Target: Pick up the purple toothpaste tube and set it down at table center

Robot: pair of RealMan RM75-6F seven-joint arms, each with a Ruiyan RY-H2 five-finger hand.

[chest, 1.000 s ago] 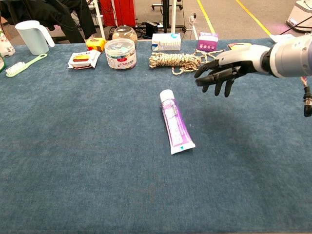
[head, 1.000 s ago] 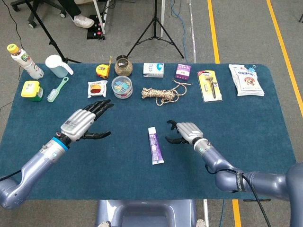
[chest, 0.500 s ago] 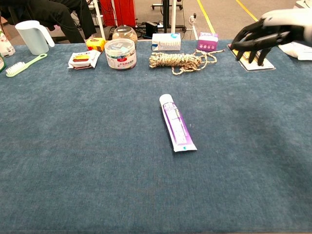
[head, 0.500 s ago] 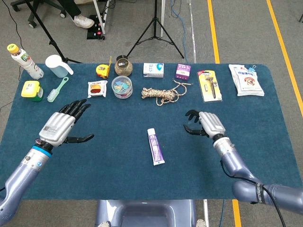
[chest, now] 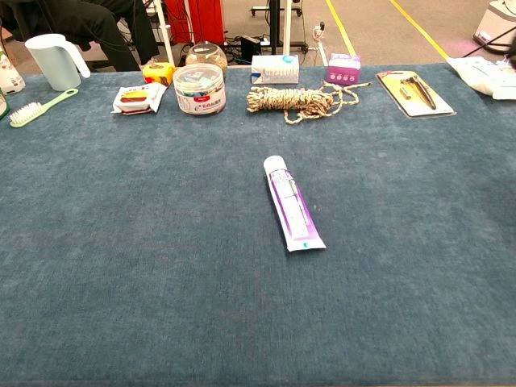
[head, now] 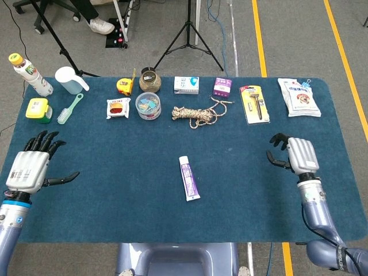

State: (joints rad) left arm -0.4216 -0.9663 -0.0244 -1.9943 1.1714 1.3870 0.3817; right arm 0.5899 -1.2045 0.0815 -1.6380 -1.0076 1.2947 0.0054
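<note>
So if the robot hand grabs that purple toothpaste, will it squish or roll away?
Probably a bit squishy: the purple toothpaste tube looks like soft plastic, flattening to a crimped end, so fingers may dent it. It likely won't roll, since it lies flat on the blue cloth. The glossy skin could be a little slippery.

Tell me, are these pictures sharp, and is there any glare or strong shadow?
Head view: even, soft light, the tube and both hands sharp, left hand, right hand; no glare. Chest view: sharp, the cloth's weave shows, only faint shadow beside the tube.
</note>
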